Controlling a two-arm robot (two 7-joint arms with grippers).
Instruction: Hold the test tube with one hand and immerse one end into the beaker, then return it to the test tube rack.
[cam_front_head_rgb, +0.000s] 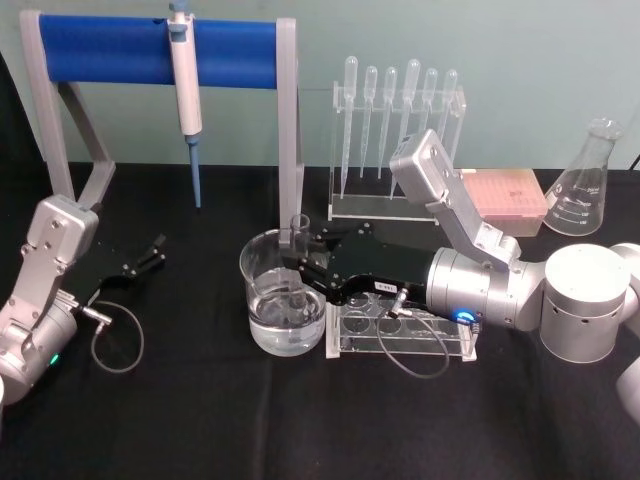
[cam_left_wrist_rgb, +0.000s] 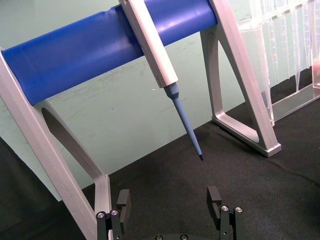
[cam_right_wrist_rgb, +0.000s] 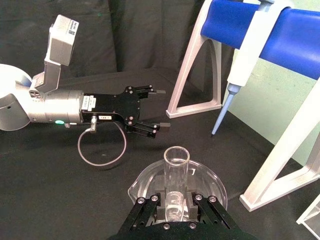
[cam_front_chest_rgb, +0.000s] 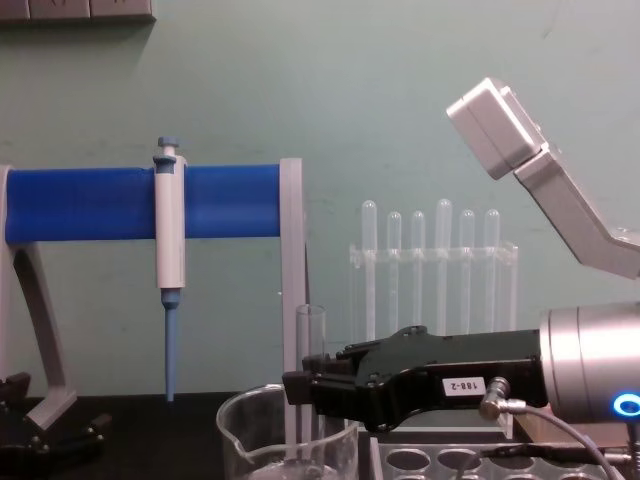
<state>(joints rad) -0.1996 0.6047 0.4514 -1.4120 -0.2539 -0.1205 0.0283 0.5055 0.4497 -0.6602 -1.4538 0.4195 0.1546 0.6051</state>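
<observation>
Gripping the test tube (cam_front_head_rgb: 298, 262) upright about mid-length, fingers of the right hand (cam_front_head_rgb: 303, 272) clamped on the glass from both sides, mouth up and clear above the fingers, round bottom down inside the beaker (cam_front_head_rgb: 262, 262). Held vertical so the closed end goes straight in without knocking the rim; lower end appears to sit in the water, though exact depth hard to judge through the glass. Wrist reaching in low from the right over the clear rack (cam_front_head_rgb: 440, 345), keeping the tube near the beaker's middle, apart from the walls as far as visible. Beaker standing on the black table (cam_front_head_rgb: 200, 420), just in front of the right leg of the blue stand (cam_front_head_rgb: 150, 50) carrying the hanging pipettor (cam_front_head_rgb: 185, 85). Left hand (cam_front_head_rgb: 147, 256) parked well off to the left above the table, jaws apart, holding nothing. Immersion judged done or nearly so; lift straight up and return to the rack holes likely next. Risk: tilting the tube against the rim on the way out.
</observation>
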